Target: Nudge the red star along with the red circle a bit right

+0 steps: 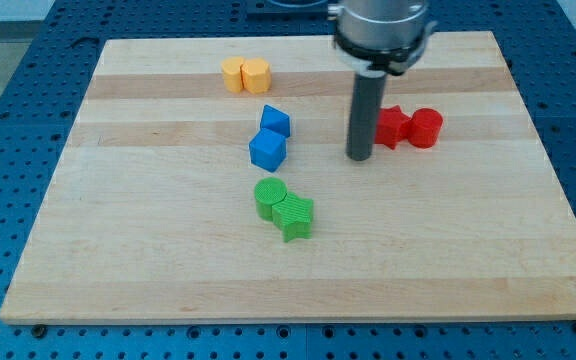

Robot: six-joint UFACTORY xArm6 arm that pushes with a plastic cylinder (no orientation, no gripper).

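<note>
the arm's rod came down from the view's top, and my tip (359, 158) rested on the wooden board (168, 270), right of its middle. the tip was a plain rod end with nothing clamped on it and nothing to open or close. the red star (392, 127) lay just to the view's right of the rod and slightly above the tip, its left side partly hidden behind the rod, so whether the two touched could not be told. the red circle (426, 128) sat touching the star's right side, the pair forming a short row.

to the right of the red circle the board ran on bare up to its right edge, with no block in that stretch. the board's top edge lay near above the pair.

left of the tip, with a gap between, stood two blue blocks: one blue triangle (276, 122) above and a blue cube (267, 151) just below it, close together. below these lay a green circle (270, 196) touching a green star (295, 217). near the top edge, further left, two yellow blocks (245, 75) sat side by side, touching.
</note>
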